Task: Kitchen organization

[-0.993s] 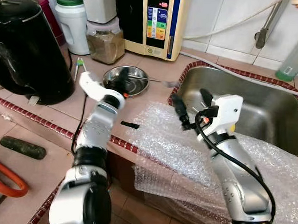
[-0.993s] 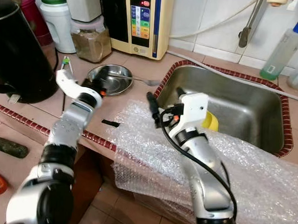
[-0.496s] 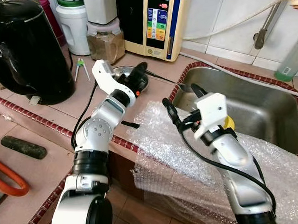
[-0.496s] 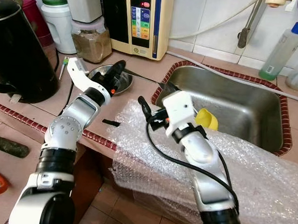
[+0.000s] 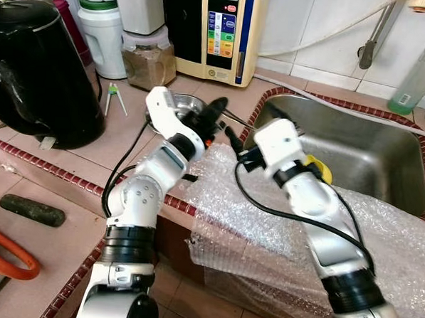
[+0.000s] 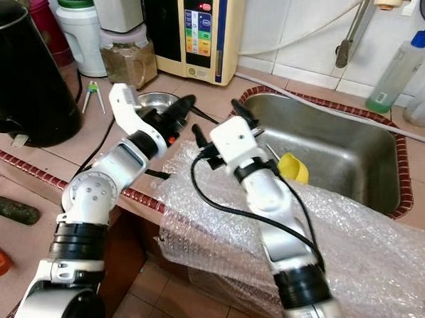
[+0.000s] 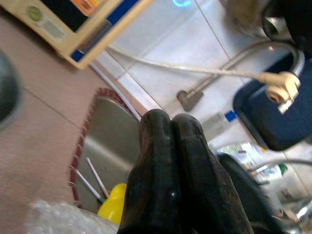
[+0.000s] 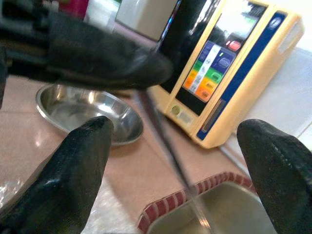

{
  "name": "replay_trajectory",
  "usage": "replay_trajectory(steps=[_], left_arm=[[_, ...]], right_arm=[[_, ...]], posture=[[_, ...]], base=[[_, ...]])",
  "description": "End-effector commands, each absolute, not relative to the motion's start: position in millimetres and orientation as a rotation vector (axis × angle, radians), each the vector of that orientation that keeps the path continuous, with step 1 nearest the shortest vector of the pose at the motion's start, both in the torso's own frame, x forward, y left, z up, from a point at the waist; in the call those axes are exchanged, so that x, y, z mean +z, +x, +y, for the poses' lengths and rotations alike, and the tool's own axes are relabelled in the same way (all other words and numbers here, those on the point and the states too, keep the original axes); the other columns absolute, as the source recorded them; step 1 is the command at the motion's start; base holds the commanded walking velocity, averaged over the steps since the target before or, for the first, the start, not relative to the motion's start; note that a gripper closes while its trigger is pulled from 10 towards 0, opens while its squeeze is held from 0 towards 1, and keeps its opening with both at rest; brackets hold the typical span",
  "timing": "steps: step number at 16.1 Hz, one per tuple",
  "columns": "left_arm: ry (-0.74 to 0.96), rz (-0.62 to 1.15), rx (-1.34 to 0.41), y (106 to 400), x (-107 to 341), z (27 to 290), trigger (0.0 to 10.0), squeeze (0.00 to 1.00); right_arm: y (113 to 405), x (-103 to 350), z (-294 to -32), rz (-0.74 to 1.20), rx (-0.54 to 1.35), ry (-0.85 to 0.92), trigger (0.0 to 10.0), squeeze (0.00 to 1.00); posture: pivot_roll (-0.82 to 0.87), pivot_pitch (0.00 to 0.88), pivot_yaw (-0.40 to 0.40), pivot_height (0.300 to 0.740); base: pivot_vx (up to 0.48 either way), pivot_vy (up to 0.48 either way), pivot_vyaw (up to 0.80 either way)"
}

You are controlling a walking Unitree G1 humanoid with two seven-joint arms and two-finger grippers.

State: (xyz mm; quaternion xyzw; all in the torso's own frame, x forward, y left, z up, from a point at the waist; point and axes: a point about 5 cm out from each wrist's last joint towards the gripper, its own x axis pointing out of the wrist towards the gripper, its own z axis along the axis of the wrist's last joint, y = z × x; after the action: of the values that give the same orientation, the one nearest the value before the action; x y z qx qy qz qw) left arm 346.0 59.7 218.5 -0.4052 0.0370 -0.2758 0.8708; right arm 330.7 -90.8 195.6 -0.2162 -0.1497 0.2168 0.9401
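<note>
Two grippers meet over the counter edge. Nearest lies the bubble wrap (image 5: pixel 280 227), draped off the counter (image 5: pixel 77 159). Above its far edge, the left gripper (image 5: pixel 216 108) has its fingers pressed together on a thin metal utensil (image 8: pixel 165 141), seemingly a spoon, whose handle slants from the steel bowl (image 6: pixel 155 100) toward the sink (image 5: pixel 384 154). The right gripper (image 6: pixel 216 122) hovers just beside it, fingers (image 8: pixel 73 170) spread wide around the handle. That utensil looks light, stiff and slippery; I'd pinch it mid-handle, squarely, so it doesn't swivel. Farther back, a yellow cup (image 6: pixel 292 167) sits in the sink.
</note>
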Motion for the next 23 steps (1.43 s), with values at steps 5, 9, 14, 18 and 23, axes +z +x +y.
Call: replay_trajectory(steps=[5,9,14,18,23], left_arm=[[-0.898,0.087,-0.616,334,221,42,0.0,0.0],[-0.898,0.097,-0.607,334,219,44,0.0,0.0],[-0.899,0.105,-0.613,333,218,41,0.0,0.0],[-0.901,0.107,-0.612,332,218,41,0.0,0.0],[-0.901,0.111,-0.617,331,218,40,0.0,0.0]], right_arm=[[344,187,-93,-0.251,0.393,-0.515,0.0,0.0],[351,188,-113,-0.228,0.298,-0.536,0.0,0.0],[350,184,-114,-0.206,0.297,-0.498,0.0,0.0],[350,178,-105,-0.187,0.354,-0.493,0.0,0.0],[349,173,-104,-0.166,0.366,-0.492,0.0,0.0]], posture=[[0.02,0.078,0.039,0.74],[0.02,0.079,0.039,0.74],[0.01,0.077,0.043,0.74],[0.01,0.076,0.042,0.74],[0.02,0.077,0.042,0.74]], base=[[0.0,0.0,0.0],[0.0,0.0,0.0],[0.0,0.0,0.0],[0.0,0.0,0.0],[0.0,0.0,0.0]])
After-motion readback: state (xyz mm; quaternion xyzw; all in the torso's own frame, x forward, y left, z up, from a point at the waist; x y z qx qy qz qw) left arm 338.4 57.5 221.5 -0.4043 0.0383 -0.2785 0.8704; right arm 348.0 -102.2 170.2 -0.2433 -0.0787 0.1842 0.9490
